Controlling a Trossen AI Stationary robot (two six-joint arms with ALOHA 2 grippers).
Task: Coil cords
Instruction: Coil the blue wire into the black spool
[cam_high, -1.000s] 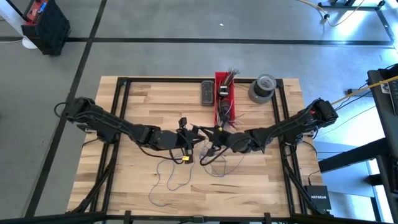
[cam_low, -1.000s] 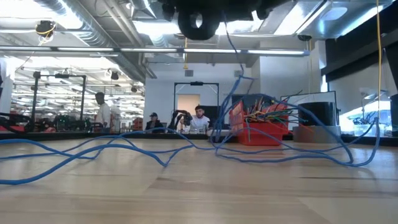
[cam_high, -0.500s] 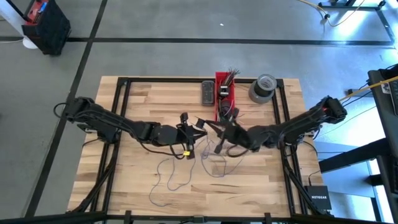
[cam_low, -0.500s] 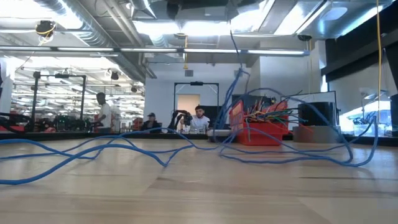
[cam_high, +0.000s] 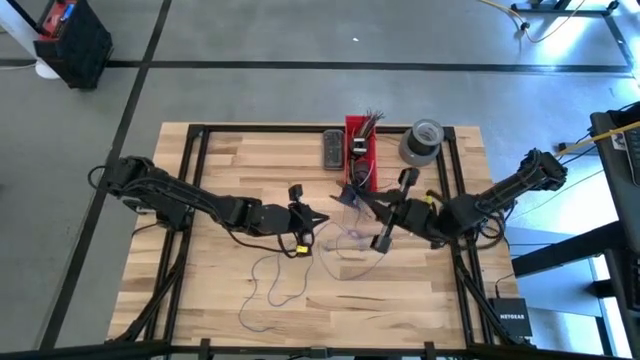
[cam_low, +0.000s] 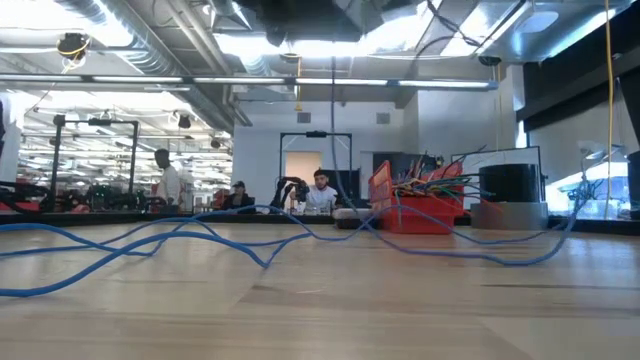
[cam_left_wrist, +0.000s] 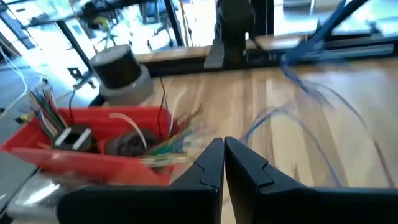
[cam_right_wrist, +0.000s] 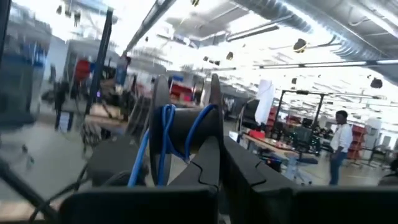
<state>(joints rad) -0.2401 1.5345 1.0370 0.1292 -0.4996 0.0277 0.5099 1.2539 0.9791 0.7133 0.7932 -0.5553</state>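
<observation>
A thin blue cord (cam_low: 200, 235) lies in loose loops on the wooden table (cam_high: 230, 160). One strand (cam_low: 333, 150) rises straight up out of the low view. My right gripper (cam_high: 352, 197) is raised over the table's middle and is shut. Just past its fingers sits a dark spool (cam_right_wrist: 183, 134) wound with several turns of blue cord. My left gripper (cam_high: 322, 216) hangs shut a little to the left of it, pointing toward the right arm. No cord shows between its fingers (cam_left_wrist: 214, 155). More cord (cam_left_wrist: 298, 118) lies beyond them. My right gripper is shut at the spool's flange (cam_right_wrist: 214, 124), on the side nearest the fingers. The fingers themselves hide the exact place of contact. The spool is lifted clear of the table, its axis lying across the fingers. The cord hangs from it down to the table.
A red bin (cam_high: 360, 150) of short multicoloured wire ends stands at the far middle. A dark block (cam_high: 333, 148) lies on its left and a grey tape roll (cam_high: 421, 142) on its right. People (cam_low: 320, 190) show in the room behind.
My right gripper has risen and drawn back toward the table's right edge, tipping its fingers upward and taking the spool along. The cord's arch beside the red bin has been pulled up into a straight hanging strand. The loops on the near left have stayed put.
</observation>
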